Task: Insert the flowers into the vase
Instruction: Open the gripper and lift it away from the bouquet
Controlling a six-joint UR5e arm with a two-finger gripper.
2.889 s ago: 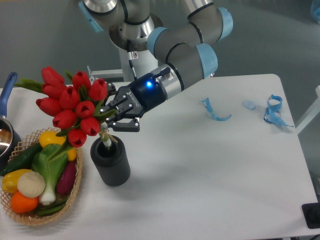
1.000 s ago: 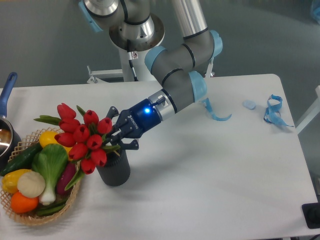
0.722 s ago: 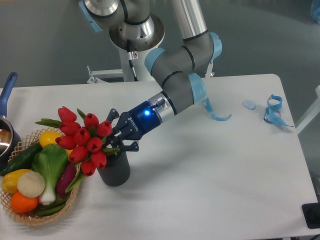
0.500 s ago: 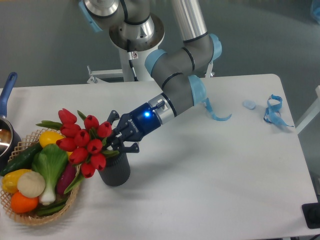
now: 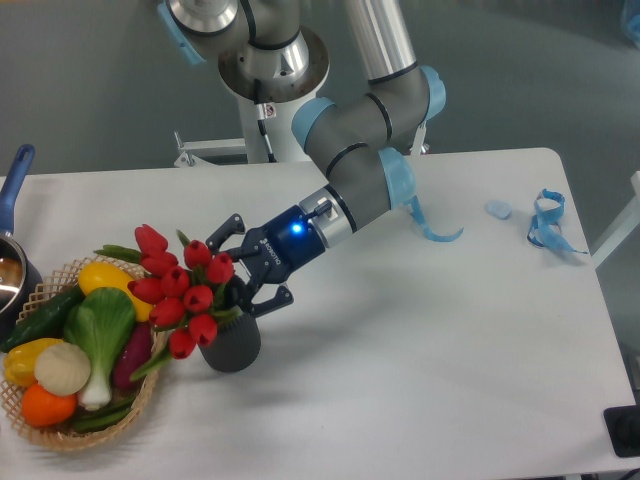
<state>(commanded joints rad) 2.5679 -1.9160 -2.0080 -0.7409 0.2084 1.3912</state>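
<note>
The flowers (image 5: 181, 290), a bunch of red tulips with green stems and leaves, stand with their stems in the dark grey ribbed vase (image 5: 232, 346) at the front left of the table. The heads lean left, out over the basket. My gripper (image 5: 253, 264) is just right of the bunch, right above the vase mouth. Its jaws stand open, one finger behind the stems and one in front. The stems between the fingers are mostly hidden by leaves.
A wicker basket (image 5: 45, 433) with several toy vegetables stands just left of the vase. A pot with a blue handle (image 5: 12, 185) sits at the far left edge. Blue ribbon scraps (image 5: 545, 222) lie at the right. A black object (image 5: 624, 430) occupies the front right corner.
The bunch has been lowered into the vase and has settled slightly right. The fingers have spread apart since half a second ago, letting go of the stems.
</note>
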